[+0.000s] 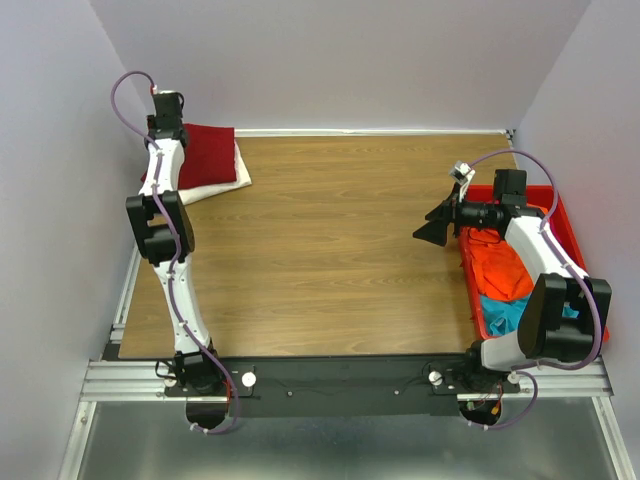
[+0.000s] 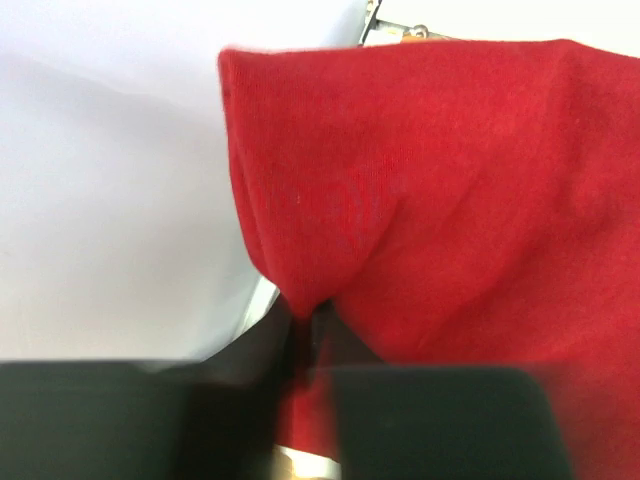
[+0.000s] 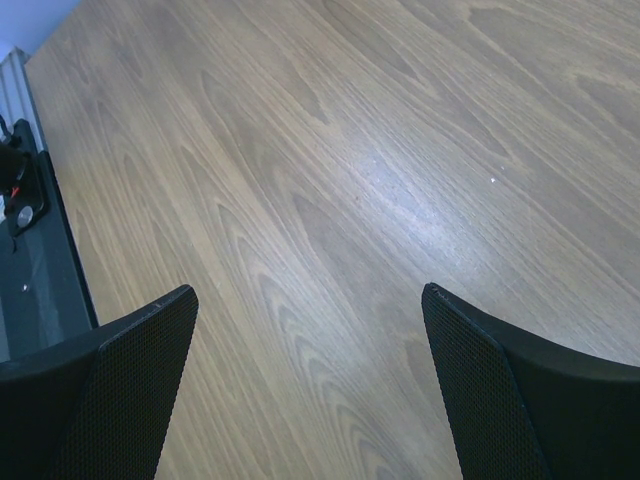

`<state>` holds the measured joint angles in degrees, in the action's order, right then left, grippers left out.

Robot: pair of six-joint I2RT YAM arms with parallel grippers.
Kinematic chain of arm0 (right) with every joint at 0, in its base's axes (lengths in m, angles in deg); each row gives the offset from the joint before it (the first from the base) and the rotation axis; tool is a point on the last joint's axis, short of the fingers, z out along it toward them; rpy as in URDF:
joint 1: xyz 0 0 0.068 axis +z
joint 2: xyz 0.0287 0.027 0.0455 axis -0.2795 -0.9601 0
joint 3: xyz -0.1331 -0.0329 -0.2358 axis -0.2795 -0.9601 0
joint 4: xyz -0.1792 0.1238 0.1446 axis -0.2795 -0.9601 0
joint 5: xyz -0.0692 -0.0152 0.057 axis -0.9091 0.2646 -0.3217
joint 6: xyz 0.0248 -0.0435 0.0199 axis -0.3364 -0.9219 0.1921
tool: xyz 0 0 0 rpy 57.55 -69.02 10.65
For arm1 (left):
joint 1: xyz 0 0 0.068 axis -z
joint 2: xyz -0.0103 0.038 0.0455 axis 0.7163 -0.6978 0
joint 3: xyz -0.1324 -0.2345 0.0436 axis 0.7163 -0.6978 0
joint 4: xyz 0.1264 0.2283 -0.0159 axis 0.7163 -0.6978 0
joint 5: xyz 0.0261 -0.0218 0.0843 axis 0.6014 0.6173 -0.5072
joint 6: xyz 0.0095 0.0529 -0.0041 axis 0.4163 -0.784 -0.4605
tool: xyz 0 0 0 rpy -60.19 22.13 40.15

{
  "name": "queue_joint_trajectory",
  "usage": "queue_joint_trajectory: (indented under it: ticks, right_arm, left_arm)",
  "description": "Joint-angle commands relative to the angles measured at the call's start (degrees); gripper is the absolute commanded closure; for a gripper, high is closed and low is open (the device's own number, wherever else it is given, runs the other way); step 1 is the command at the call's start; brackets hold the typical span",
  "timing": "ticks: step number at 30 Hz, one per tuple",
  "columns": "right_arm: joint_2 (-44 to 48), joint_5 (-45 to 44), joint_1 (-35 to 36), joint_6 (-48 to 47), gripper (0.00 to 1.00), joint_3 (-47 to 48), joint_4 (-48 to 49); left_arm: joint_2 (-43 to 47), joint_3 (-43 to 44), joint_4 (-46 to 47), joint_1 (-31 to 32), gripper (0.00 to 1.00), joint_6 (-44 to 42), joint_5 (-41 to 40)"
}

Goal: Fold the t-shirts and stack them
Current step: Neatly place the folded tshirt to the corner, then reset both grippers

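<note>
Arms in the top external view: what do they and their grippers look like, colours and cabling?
The left arm and right arm have white shells and bulky black joint housings. A thin lilac cable loops along each. The left gripper and right gripper are black; the right one's fingers are broad, tapered, with fine dotted texture.

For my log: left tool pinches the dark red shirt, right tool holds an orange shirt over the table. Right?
No: the right tool is open and empty over the table (right wrist view); the left tool does pinch the dark red shirt.
</note>
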<state>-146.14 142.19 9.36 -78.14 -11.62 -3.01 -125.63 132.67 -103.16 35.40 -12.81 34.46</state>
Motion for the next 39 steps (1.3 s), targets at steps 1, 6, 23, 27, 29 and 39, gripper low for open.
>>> queue_joint_trajectory:
  ticks: [1,6,23,27,29,39]
  right_arm:
    - [-0.7,1.8,-0.5,-1.2,0.01,0.9,-1.3]
    - [-0.6,1.8,-0.5,-1.2,0.01,1.1,-1.5]
    - [0.2,3.0,-0.5,-1.5,0.01,1.1,-2.0]
    - [0.2,2.9,-0.5,-1.6,0.01,1.1,-2.0]
    - [0.2,2.8,-0.5,-1.7,0.01,1.1,-2.1]
    - [-0.3,2.2,-0.6,-2.0,0.01,1.1,-2.4]
  left_arm:
    - [6.2,0.9,-1.2,-0.9,0.08,2.3,2.3]
    - [14.4,-1.9,0.4,-0.9,0.06,2.9,5.4]
    - [20.8,-16.6,-1.9,6.7,0.21,-1.3,34.2]
    - [16.6,-15.5,-2.7,8.2,0.34,-0.5,31.6]
    - [13.9,-14.1,-2.6,8.5,0.40,0.5,30.6]
    - [8.8,-16.1,0.6,8.4,0.45,2.9,35.4]
